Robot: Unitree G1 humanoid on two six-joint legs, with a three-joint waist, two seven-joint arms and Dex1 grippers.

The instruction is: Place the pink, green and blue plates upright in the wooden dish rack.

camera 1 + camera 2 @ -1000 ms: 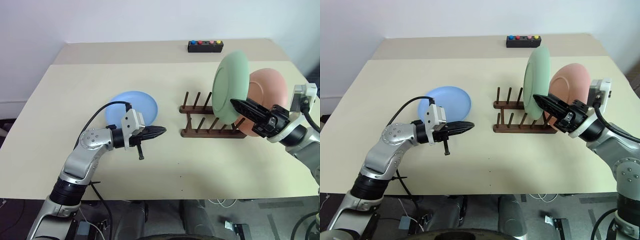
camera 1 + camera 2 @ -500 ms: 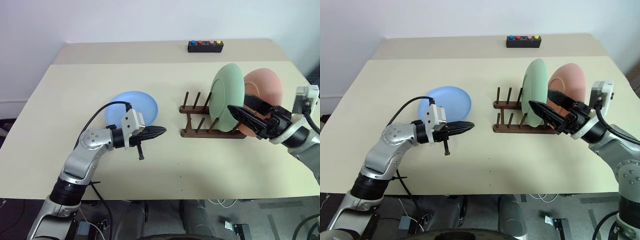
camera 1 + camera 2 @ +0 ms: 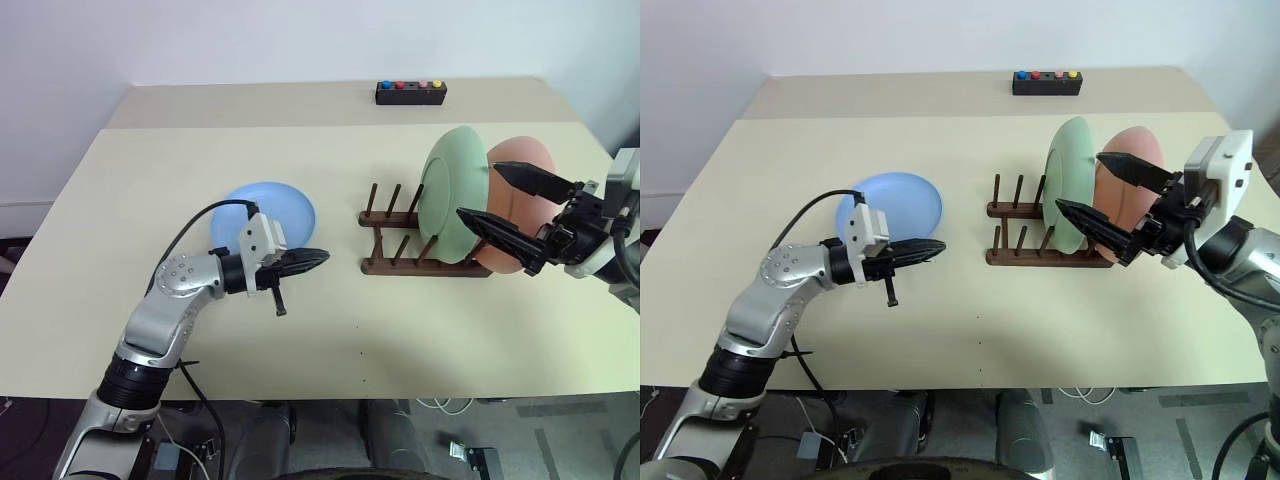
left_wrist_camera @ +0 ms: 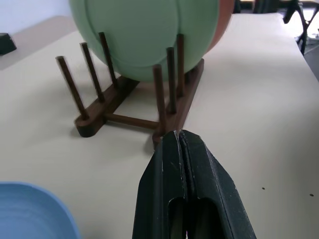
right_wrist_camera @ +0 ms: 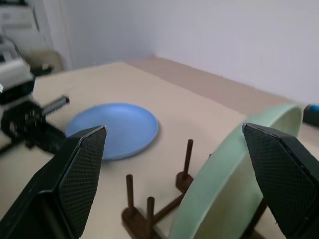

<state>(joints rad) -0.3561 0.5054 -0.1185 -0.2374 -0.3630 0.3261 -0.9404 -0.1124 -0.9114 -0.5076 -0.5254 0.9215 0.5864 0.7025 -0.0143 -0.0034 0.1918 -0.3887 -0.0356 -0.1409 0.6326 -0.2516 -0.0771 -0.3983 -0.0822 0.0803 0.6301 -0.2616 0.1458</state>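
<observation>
So the wooden dish rack [image 3: 425, 245] sits on the beige table [image 3: 330, 180], and two of the three plates are in it. The green plate [image 3: 455, 205] stands upright between the pegs toward the rack's right end, and the pink plate [image 3: 520, 205] stands right behind it at the very end of the rack, mostly hidden by the green one from the left wrist view. The three peg pairs on the rack's left side are bare.

The blue plate [image 3: 265, 215] isn't in the rack. It lies flat on the table, well to the left of the rack.

The right gripper [image 3: 505, 210] is at the rack's right end with its two black fingers spread wide apart, one finger [image 3: 535, 180] up in front of the pink plate and the other lower, in front of the green plate's bottom edge. It's released, nothing held; the plates stand on their own in the pegs.

The left gripper [image 3: 300, 262] hangs just above the table between the blue plate and the rack, right beside the blue plate's near edge, pointing toward the rack. Its fingers are clenched together with nothing between them, which the left wrist view shows nicely.

Way behind the rack, near the table's far edge, there's a small black box with coloured buttons [image 3: 411, 93].
</observation>
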